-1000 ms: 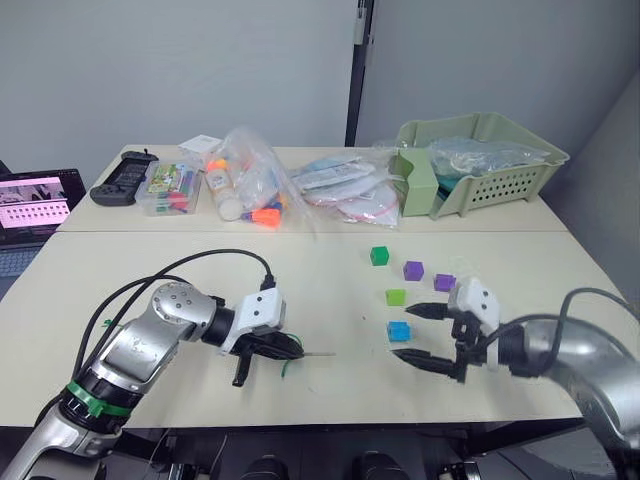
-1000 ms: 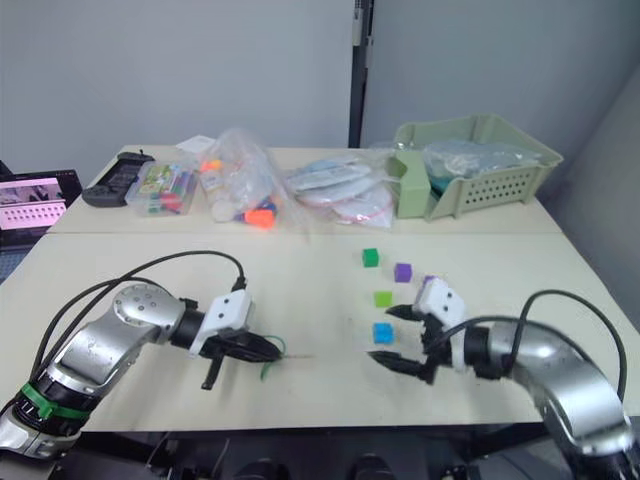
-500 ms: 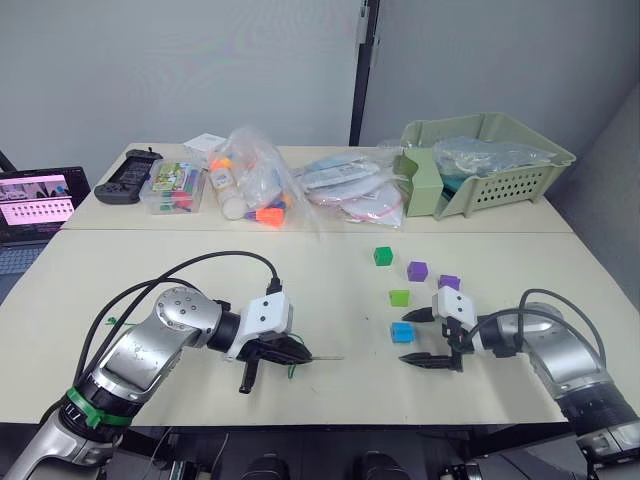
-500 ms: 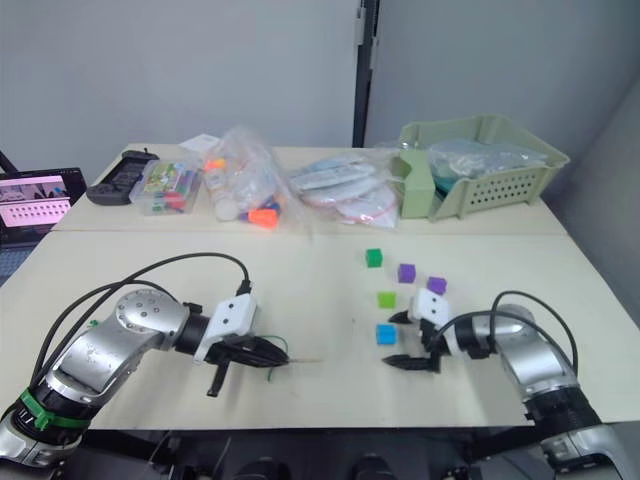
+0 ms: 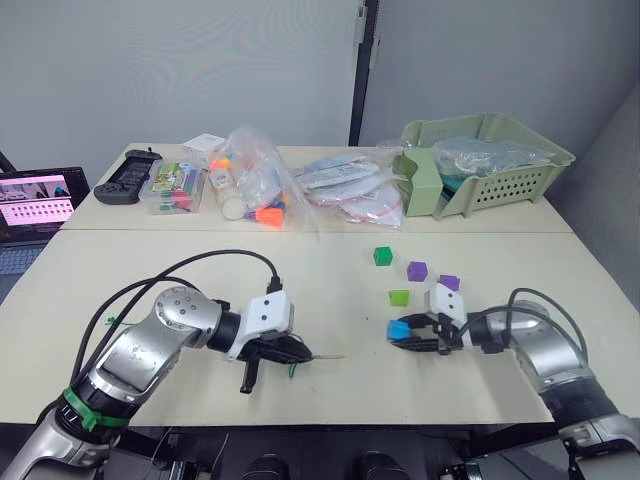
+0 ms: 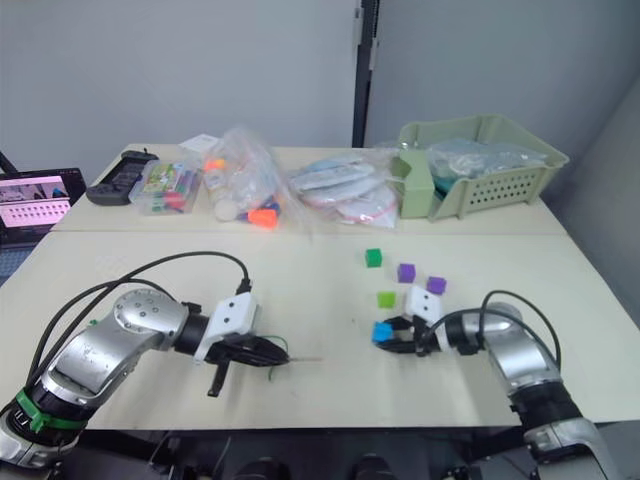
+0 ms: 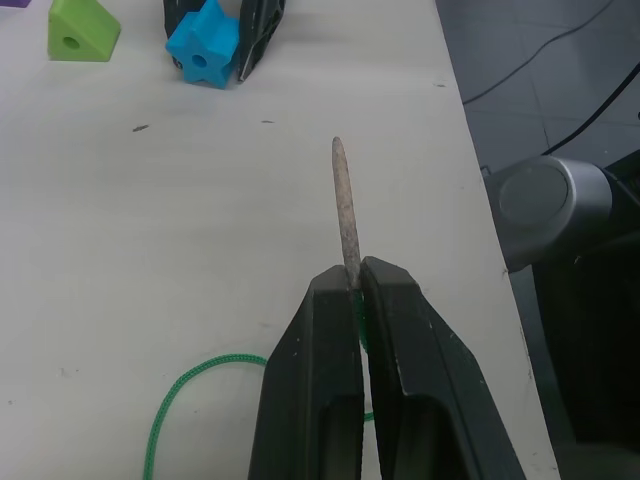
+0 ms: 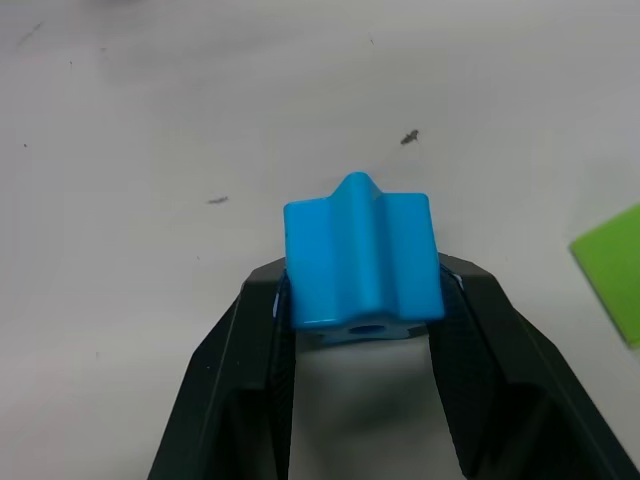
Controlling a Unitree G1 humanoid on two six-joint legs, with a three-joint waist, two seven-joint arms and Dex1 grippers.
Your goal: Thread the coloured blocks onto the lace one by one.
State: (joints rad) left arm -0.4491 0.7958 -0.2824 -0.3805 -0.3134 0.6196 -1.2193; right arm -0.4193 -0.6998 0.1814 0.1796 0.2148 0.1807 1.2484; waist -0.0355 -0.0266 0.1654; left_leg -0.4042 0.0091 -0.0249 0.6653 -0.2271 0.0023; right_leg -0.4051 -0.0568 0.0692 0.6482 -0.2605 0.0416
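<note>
A blue star-shaped block (image 8: 362, 265) lies on the pale table (image 5: 330, 290), right of centre. My right gripper (image 5: 402, 335) is shut on it, one black finger against each side. A lime green block (image 5: 399, 297), two purple blocks (image 5: 416, 270) (image 5: 449, 283) and a green cube (image 5: 382, 256) sit loose just behind it. To the left, my left gripper (image 7: 355, 275) is shut on the lace, whose stiff pale tip (image 7: 345, 210) sticks out toward the blue block (image 7: 205, 50). The lace's green string (image 7: 175, 410) curls on the table behind the fingers.
Along the back of the table stand a green basket (image 5: 490, 160), clear plastic bags (image 5: 250, 185), a clear box of coloured pieces (image 5: 172, 188) and a black controller (image 5: 125, 178). A laptop (image 5: 35, 200) sits at far left. The table's front edge runs just below both grippers.
My right gripper moved left to the blue block and closed on it from wide open. The left gripper still holds the lace tip in the same place.
</note>
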